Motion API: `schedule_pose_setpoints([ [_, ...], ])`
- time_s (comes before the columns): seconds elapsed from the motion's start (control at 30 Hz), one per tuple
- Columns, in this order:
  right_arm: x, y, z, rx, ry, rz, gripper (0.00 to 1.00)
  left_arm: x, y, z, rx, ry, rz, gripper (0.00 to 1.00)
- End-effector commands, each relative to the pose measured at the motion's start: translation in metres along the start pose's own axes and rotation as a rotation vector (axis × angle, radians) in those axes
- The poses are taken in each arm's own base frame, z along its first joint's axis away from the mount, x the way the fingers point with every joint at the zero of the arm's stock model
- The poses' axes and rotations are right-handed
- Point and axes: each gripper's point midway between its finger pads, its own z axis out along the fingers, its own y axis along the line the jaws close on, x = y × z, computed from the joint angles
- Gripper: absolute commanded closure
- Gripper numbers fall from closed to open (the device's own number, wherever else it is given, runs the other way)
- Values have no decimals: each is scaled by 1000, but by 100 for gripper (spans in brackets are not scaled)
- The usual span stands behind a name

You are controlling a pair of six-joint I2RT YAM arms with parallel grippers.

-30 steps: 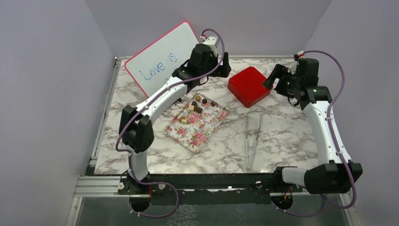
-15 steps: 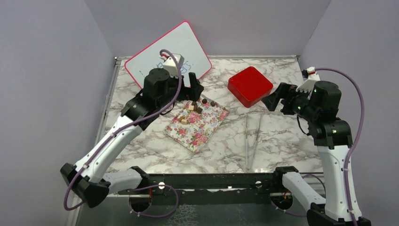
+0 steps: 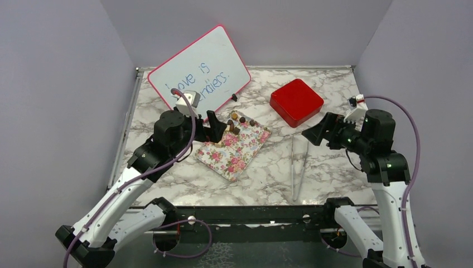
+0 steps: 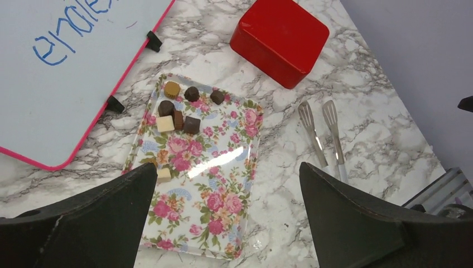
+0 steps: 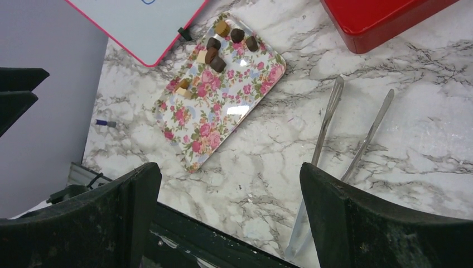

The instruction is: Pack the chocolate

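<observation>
Surface: marbled table [image 3: 334, 162], pale lilac walls on three sides.
Chocolate [image 4: 178, 109]: bunched at the far end of the floral tray [image 4: 206, 212], nearest the whiteboard [image 4: 72, 56]; three in a row across the short end, a tight clump just behind, cream cubes trailing down the left rim along the tray's long axis.
Hard to see: lowest cream cube, partly behind the left finger in the left wrist view; whiteboard writing cut off.
Around: metal tongs [image 4: 321, 134] right of the tray, apart from it; red box [image 4: 279, 33] beyond them.
Left gripper [image 3: 215, 125]: spread wide, empty, raised by the tray's left rim.
Right gripper [image 3: 318, 131]: spread wide, empty, raised near the tongs' far end.
</observation>
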Motion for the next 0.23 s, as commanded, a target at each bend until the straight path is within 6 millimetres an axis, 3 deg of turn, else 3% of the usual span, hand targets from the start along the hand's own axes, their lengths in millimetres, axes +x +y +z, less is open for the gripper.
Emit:
schedule_pose_setpoints([
  [0.0,-2,13,-9,-53,-20,-22,0,-19,-6,-9,26,-92,-5,1],
  [0.2,-3,13,-14,-44,-23,-47,0,-21,-3,-9,7,-101,-23,1],
])
